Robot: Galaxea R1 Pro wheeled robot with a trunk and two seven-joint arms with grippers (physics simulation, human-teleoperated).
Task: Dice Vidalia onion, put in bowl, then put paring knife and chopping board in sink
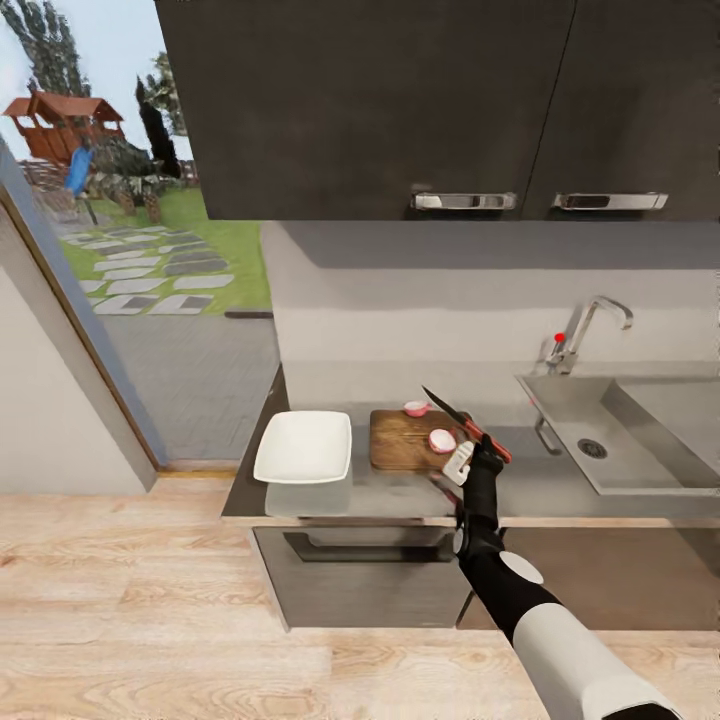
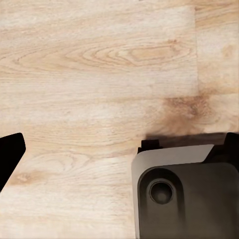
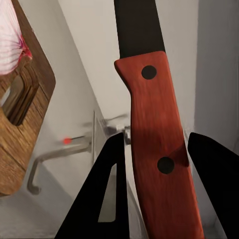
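Fingers of the right gripper pinch the paring knife by its smooth red handle.

A glossy white bowl sits on the grey worktop beside a mid-brown, wood-grained board. On the board lie two onion halves, pinkish-red skinned with pale cut faces. The knife has a dark blade and a reddish-brown handle with two black rivets. The sink is matte grey, its tap chrome with a red knob. Dark cabinets carry silver handles; the floor is pale grained wood.
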